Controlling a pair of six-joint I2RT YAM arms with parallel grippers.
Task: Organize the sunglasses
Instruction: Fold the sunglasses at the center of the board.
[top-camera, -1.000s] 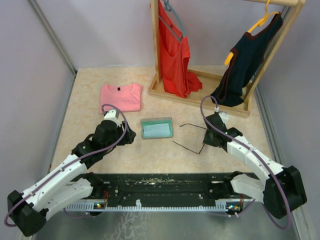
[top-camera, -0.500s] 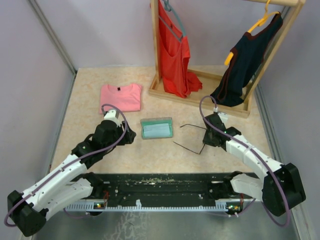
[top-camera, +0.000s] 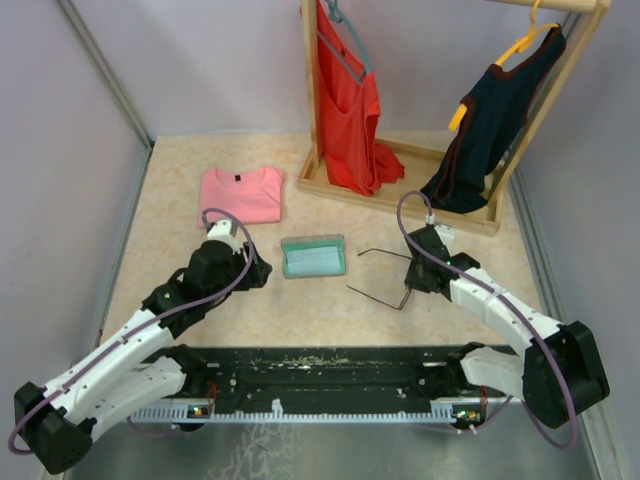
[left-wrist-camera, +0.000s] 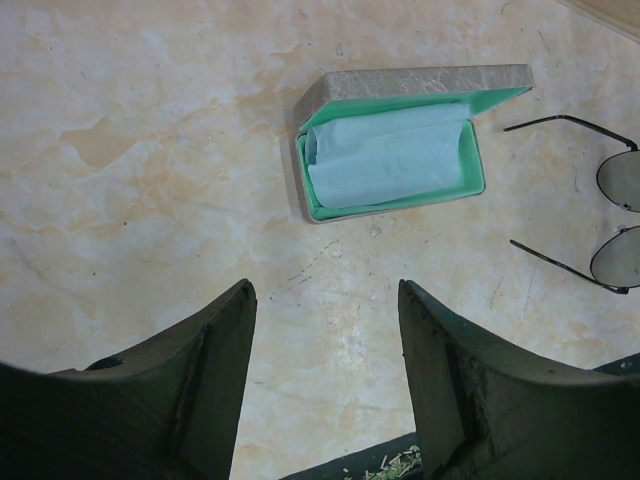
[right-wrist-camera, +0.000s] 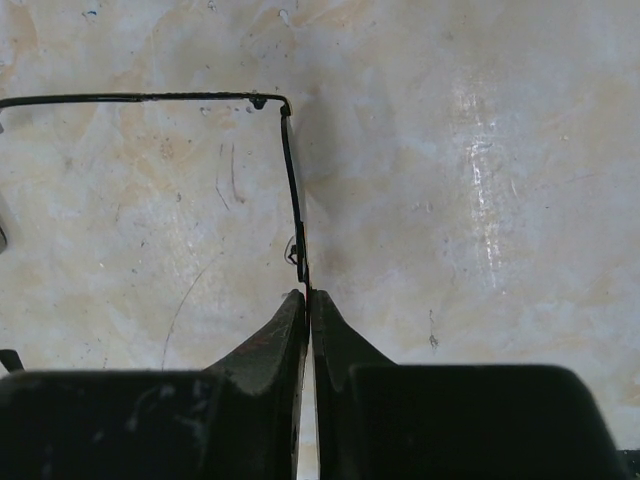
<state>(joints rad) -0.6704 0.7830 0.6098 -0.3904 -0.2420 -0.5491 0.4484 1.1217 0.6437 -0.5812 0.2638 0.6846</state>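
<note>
Left wrist: case (left-wrist-camera: 420, 82) w/ cloth (left-wrist-camera: 385, 160) inside

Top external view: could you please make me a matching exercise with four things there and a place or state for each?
1. sunglasses
2. glasses case
3. pink T-shirt
4. left gripper

A. folded flat, lying untouched
B. jaws apart, holding nothing
C. frame pinched by the right gripper
D. lid open, light blue cloth inside

Pairs: 1-C, 2-D, 3-A, 4-B
</note>
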